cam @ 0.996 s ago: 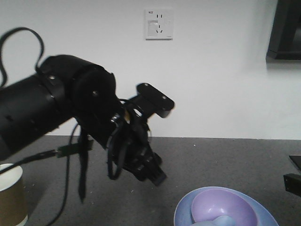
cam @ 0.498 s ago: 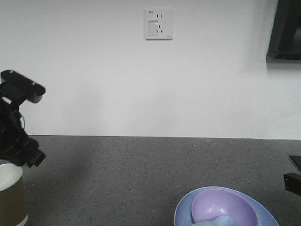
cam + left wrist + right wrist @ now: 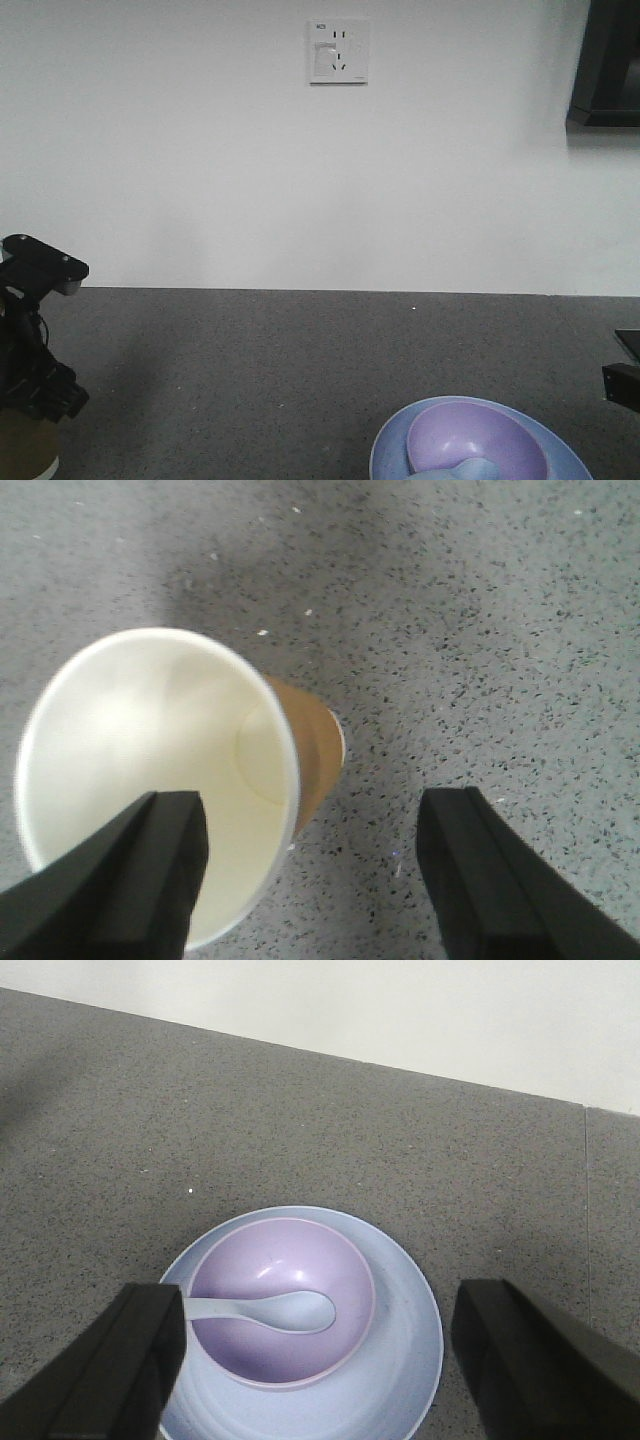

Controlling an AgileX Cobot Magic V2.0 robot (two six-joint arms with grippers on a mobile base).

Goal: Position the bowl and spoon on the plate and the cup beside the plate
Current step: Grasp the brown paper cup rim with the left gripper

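We see the cup [image 3: 150, 770] standing upright on the speckled grey surface [image 3: 480, 630], its white inside facing up and a strip of brown wall showing on one side. The left jaws are spread wide above it. One finger [image 3: 120, 880] hangs over the cup's mouth and the other finger [image 3: 490, 880] stands well off to the side over bare surface, so only part of the rim falls between them. We cannot tell whether either finger touches the cup.

In the front view, the left jaws sit at the far left edge, right over the cup [image 3: 22, 455], of which only a dim brown patch shows at the bottom corner.

The plate [image 3: 405, 1360] lies flat on the surface, well apart from the cup. The bowl [image 3: 300, 1255] rests on it, set a little off-centre. The spoon [image 3: 275, 1310] lies inside the bowl, its scoop near the middle and its handle reaching the rim.

The right jaws are also wide apart and hold nothing. Their two dark fingers [image 3: 115, 1360] frame the plate from either side, above it.

Behind the surface is a white wall with a socket plate [image 3: 338, 50], and a dark object [image 3: 608, 60] fills the upper right corner.
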